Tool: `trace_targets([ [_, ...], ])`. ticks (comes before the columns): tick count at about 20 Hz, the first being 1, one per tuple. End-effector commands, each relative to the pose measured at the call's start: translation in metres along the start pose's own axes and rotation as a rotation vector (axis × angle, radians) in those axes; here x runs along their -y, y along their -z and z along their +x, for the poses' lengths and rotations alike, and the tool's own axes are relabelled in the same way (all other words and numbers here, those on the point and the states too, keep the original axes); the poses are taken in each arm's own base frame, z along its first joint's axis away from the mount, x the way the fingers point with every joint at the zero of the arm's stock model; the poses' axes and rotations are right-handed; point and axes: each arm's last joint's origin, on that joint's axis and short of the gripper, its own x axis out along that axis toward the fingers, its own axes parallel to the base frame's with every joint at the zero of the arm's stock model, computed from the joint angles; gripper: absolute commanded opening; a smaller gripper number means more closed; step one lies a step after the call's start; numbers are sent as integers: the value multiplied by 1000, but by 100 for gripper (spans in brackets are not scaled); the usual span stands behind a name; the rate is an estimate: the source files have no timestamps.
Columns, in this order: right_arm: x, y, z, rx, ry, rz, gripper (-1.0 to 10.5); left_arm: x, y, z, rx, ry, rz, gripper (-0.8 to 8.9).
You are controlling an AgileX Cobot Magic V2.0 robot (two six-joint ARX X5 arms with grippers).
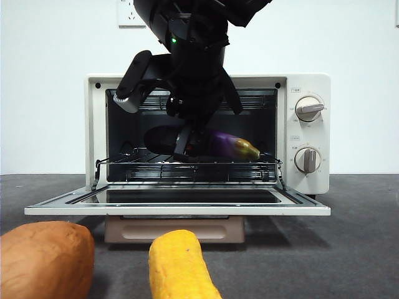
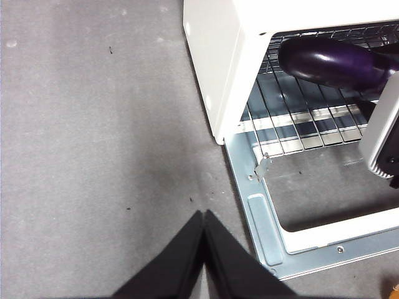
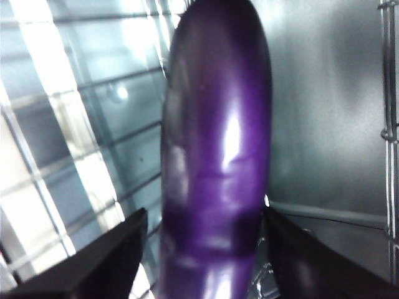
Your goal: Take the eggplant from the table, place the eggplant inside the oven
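Note:
The dark-purple eggplant [image 1: 227, 143] lies across the wire rack inside the open oven [image 1: 268, 81], its yellowish stem tip pointing toward the knobs. My right gripper [image 1: 187, 146] reaches down into the oven cavity. In the right wrist view its jaws stand on either side of the eggplant [image 3: 215, 156], and a thin bright gap shows at one jaw, so the right gripper [image 3: 206, 215] is open. My left gripper [image 2: 204, 215] is shut and empty over the table [image 2: 93, 124], beside the oven's outer corner. From there the eggplant [image 2: 330, 62] shows on the rack.
The oven door [image 1: 181, 210] lies folded down flat toward me. An orange-brown sweet potato [image 1: 43, 258] and a yellow corn-like cylinder [image 1: 181, 268] lie on the table in front of it. Two knobs [image 1: 308, 109] sit on the oven's right panel.

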Motion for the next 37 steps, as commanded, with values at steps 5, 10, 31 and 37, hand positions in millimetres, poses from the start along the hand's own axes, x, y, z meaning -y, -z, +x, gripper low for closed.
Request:
trace_targets([
  [5, -10, -13, -6, 6, 41, 24, 310, 0, -3, 1, 15, 3, 3, 7],
  [10, -23, -24, -21, 43, 38, 10, 310, 0, -5, 14, -32, 1, 9, 7],
  [31, 103, 69, -229, 195, -123, 529, 4, -42, 42, 148, -342, 313, -269, 6],
  [37, 127, 107, -270, 307, -116, 693, 4, -44, 58, 174, -455, 371, -315, 6],
])
